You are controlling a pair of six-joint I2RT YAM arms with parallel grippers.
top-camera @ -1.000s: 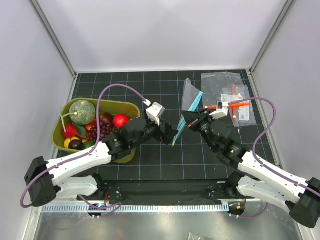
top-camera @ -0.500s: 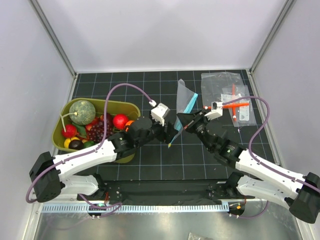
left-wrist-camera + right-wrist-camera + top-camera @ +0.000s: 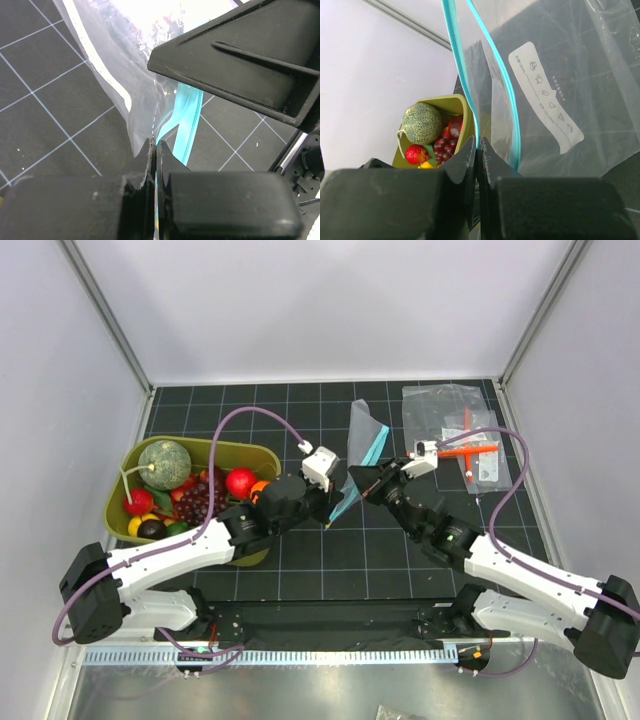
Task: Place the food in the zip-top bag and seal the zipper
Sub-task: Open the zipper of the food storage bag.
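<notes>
the clear, crinkly zip-top bag (image 3: 366, 432) hangs off the table, pinched between the two grippers at its mouth end, with its body rising up and away from them.

the left gripper (image 3: 154, 150) has its jaws pressed together on the light blue-teal zipper strip (image 3: 186, 116). the right gripper (image 3: 476, 145) is closed too, nipping one lip of that strip right at its fingertips. the other lip bows out just beside them, so the mouth stands a little apart. the two grippers sit tip to tip, nearly touching. that reads as a hold meant to spread the opening, each arm taking its own side of the mouth.

none of the food is in the bag yet. the round red toy fruit (image 3: 240, 481), the bunch of dark purple-red grapes (image 3: 195, 500) and an orange piece (image 3: 259, 486) lie in the olive-green plastic tub (image 3: 252, 451), back behind the left gripper's wrist and straight ahead past the right gripper's fingertips. the big grey-green netted melon (image 3: 163, 462) shares that tub.

judging from this, the job is at its opening step — with both grippers taken up by the bag, one would have to let go to fetch fruit, and the limp mouth may then fall shut.
</notes>
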